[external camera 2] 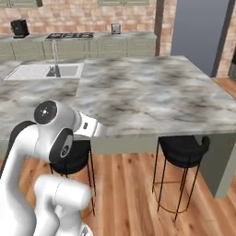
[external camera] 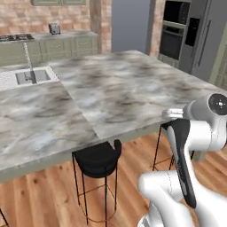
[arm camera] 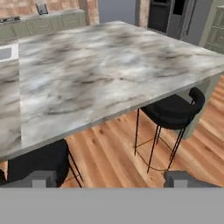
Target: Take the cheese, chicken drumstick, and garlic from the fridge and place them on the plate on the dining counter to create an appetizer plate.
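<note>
Hand view shows your claw (arm camera: pixel 112 178) with jaws apart and empty short of the dining bench (arm camera: pixel 87 74), while the fridge (external camera: pixel 205 37) stands far right, so expect stool (arm camera: pixel 173 111) or bench-edge collisions if you drive across carelessly.

Looking forward and down from behind the arm, left and right, both sharing the marbled tabletop (external camera: pixel 115 84); hand view nearer, low over its edge and a stool (arm camera: pixel 173 111).
</note>
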Tool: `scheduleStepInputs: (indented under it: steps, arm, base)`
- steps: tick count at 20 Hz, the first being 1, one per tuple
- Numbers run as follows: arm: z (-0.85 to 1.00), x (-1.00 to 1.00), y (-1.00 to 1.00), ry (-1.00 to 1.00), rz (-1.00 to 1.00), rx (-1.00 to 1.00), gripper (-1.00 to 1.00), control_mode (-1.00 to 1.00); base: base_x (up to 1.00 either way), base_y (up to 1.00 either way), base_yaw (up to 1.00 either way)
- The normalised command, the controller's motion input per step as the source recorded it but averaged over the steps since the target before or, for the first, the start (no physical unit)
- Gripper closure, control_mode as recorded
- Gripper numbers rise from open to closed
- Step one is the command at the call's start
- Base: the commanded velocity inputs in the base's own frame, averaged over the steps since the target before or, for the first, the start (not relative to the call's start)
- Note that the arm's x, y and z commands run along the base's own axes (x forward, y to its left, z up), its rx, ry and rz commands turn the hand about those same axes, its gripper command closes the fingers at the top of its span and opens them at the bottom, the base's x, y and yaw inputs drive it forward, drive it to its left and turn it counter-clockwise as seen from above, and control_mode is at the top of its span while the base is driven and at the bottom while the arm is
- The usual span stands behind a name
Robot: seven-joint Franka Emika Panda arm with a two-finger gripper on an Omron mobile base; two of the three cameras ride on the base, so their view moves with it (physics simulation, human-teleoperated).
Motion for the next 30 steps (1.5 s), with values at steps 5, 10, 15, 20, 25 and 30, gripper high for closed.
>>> scheduleStepInputs:
  steps: [5,10,15,20,25,30]
  arm:
    - [0.0,0.0,0.0,0.0,0.0,0.0,-1.0,1.0]
    - [0.0,0.0,0.0,0.0,0.0,0.0,-1.0,1.0]
    - [0.0,0.0,0.0,0.0,0.0,0.0,-1.0,1.0]
    - [0.0,0.0,0.0,0.0,0.0,0.0,-1.0,1.0]
    - [0.0,0.0,0.0,0.0,0.0,0.0,-1.0,1.0]
    - [0.0,0.0,0.0,0.0,0.0,0.0,-1.0,1.0]
  base:
    - [-0.06,-1.0,-0.27]
    - [0.0,-1.0,-0.21]
    - [0.0,-1.0,-0.23]
    - [0.02,-1.0,-0.4]
    - [0.2,-1.0,-0.58]
    - [0.33,-1.0,-0.59]
